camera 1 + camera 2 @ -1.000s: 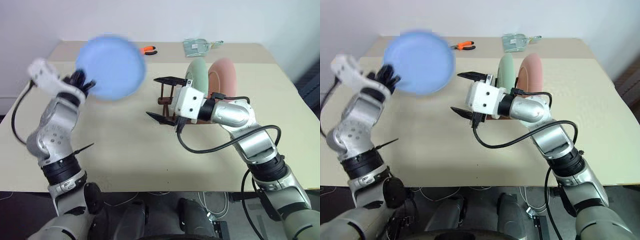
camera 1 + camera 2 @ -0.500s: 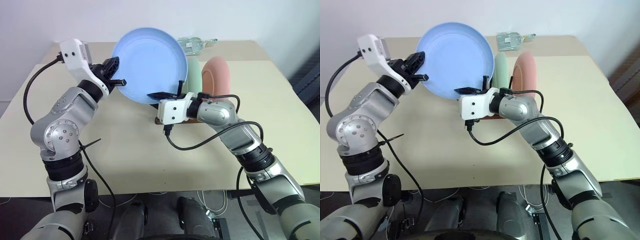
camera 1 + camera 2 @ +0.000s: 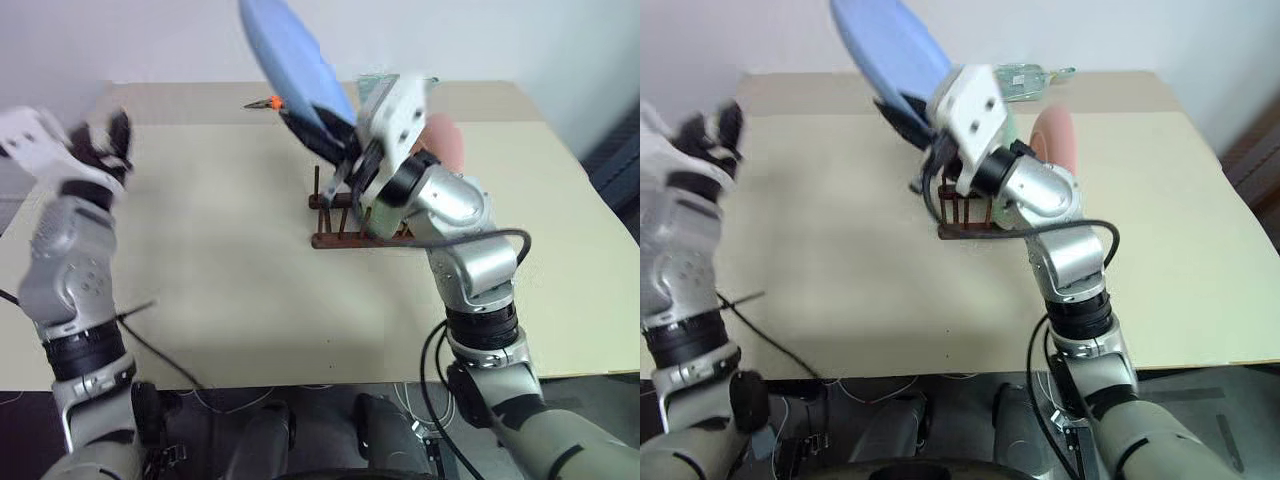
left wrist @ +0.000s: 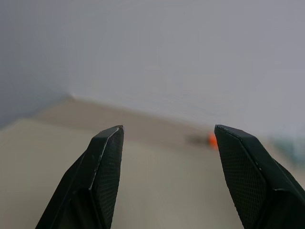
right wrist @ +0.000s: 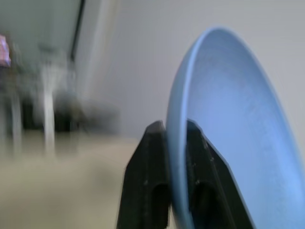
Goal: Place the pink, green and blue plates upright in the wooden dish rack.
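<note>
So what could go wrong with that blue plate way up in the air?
The right gripper pinches the blue plate only by its rim, high above the table, so it might slip and fall. On the way down it could bump the green plate or pink plate already standing in the wooden dish rack. The plate is tilted, so it might miss the gap between the pegs.

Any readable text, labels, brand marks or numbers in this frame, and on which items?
No text can be read on anything.
blue plate, held in the right gripper: plain, no marking.
pink plate and wooden dish rack: no marking.
clear packet at the table's far edge: any print is too small and blurred to read.
</note>
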